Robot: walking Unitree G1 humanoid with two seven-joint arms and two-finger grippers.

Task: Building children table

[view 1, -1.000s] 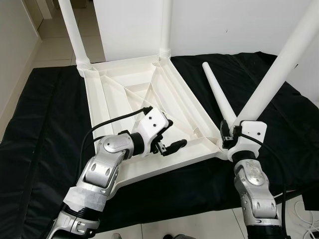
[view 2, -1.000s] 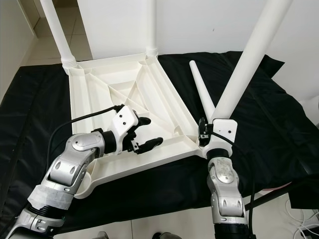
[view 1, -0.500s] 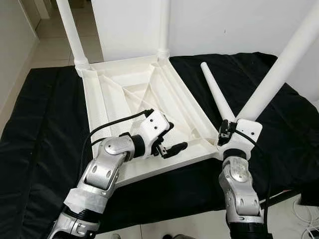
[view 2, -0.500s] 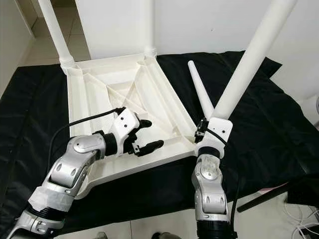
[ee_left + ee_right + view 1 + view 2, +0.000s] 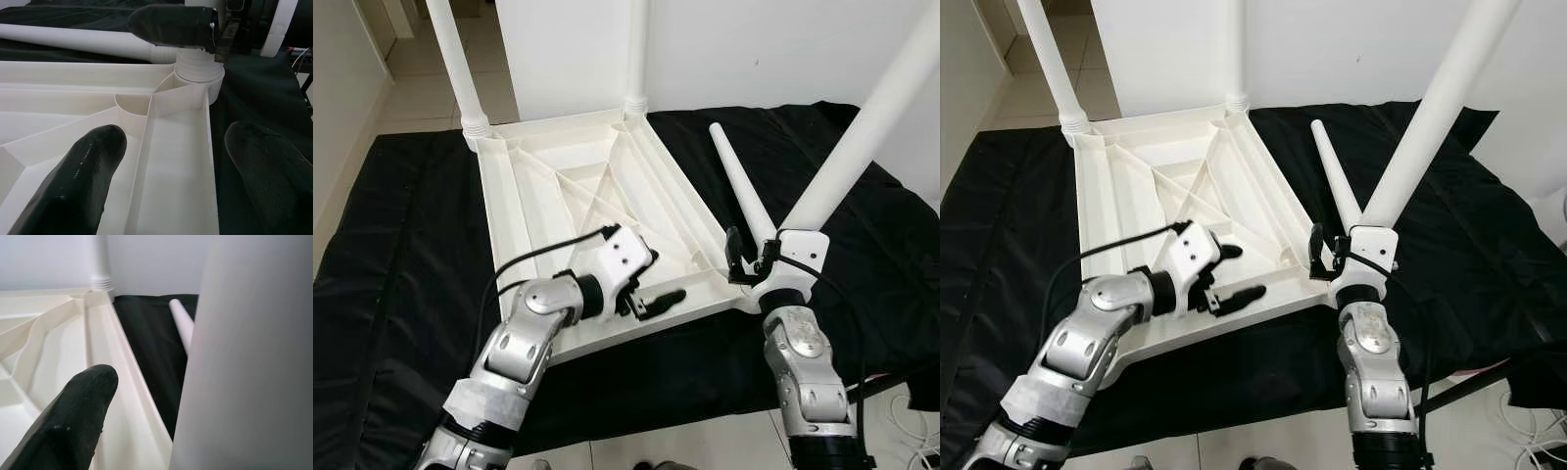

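- So far, the white tabletop (image 5: 578,186) lies upside down on the black cloth (image 5: 401,255), its ribbed underside facing up, in front of the robot and just short of the white wall panel (image 5: 568,49)
- Two legs stand in the far corner sockets — the far-left leg (image 5: 450,59) and the far-right leg (image 5: 638,49) — both pointing straight up, long axis vertical
- A third leg (image 5: 862,137) sits with its threaded foot in the near-right corner socket (image 5: 198,73); it leans up and away to the robot's right, so I judge it entered but not yet seated square
- The fourth leg (image 5: 739,186) is loose on the cloth just beside the tabletop's right edge, long axis running near-to-far, its narrow tip pointing away from the robot
- The near-left corner, hidden under the left arm, seems to be the one left without a leg; by that reckoning about half the job is done, with one leg to finish and one to fit
- The right gripper (image 5: 751,257) is at the base of the leaning leg with its fingers spread apart — one black finger (image 5: 68,426) stands clear of the leg, so it is not clamping
- The left gripper (image 5: 651,294) hovers over the tabletop's near rim, fingers wide and holding nothing, one finger (image 5: 73,181) inside the rim and the other outside it
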